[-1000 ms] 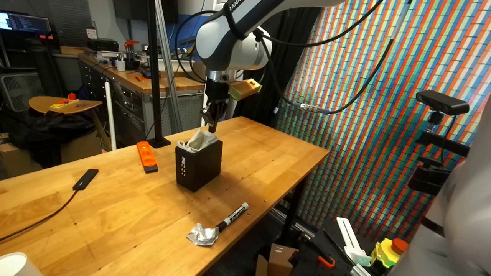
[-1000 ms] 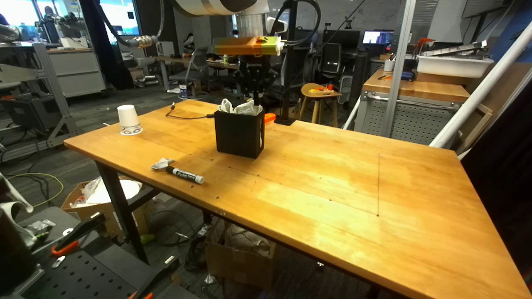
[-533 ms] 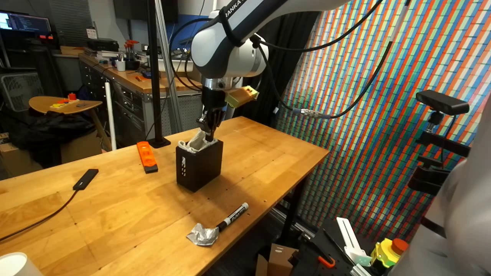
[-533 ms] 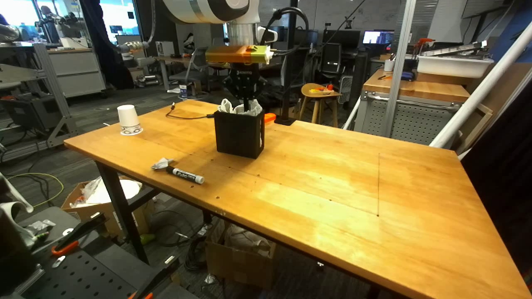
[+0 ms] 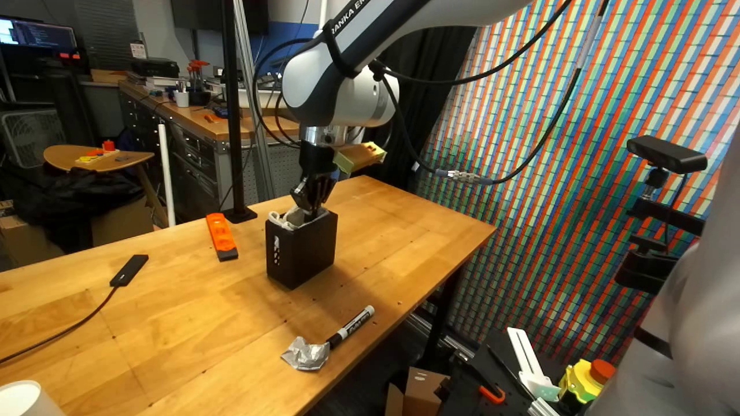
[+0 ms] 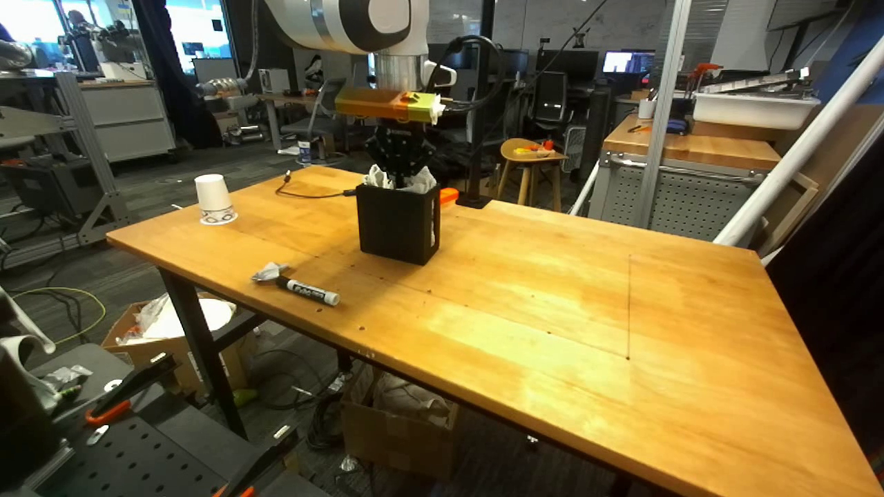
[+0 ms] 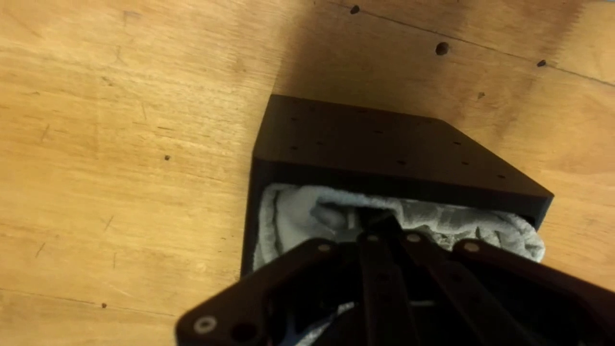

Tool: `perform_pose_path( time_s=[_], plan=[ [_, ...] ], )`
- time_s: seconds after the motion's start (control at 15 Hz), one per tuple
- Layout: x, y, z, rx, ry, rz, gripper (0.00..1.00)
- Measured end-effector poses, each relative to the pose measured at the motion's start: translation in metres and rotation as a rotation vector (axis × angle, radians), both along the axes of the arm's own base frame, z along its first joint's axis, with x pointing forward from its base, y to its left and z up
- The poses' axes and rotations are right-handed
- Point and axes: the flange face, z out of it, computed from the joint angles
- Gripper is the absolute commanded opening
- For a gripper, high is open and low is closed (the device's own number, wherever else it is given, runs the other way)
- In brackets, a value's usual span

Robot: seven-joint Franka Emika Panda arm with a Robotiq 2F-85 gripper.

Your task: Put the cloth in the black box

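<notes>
Now that the clenched claw point(image 5: 314, 214) has dropped into the cloth point(image 7: 298, 206), whose tall fold sits lower in the black box point(image 5: 309, 248), this looks like tamping, nearly done; cloth still pokes above the rim. Box between the worktop's point(image 5: 404, 231) long edges.

I'm in tight here: the gripper point(image 7: 378, 220) reaches into the box point(image 6: 396, 224), cloth point(image 6: 420, 181) bunched on 2 sides, so little sideways room. In an exterior view, bare table point(image 6: 552, 297) opens wide to the right; a marker point(image 6: 311, 291) and a cup point(image 6: 213, 197) occupy the left, and a post point(image 6: 478, 141) rises beyond the box.
</notes>
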Motion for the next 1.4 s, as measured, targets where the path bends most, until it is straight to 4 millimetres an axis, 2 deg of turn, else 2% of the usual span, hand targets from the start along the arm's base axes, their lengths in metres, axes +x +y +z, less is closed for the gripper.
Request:
perform_pose_path(
  time_s=[0.73,1.2,1.4],
  plan=[
    [0.001,0.017,-0.045,0.023,0.064,0.016,0.00],
    [0.001,0.026,-0.066,0.035,0.098,0.026,0.00],
    [0.001,0.028,-0.068,0.036,0.102,0.029,0.00]
  ],
)
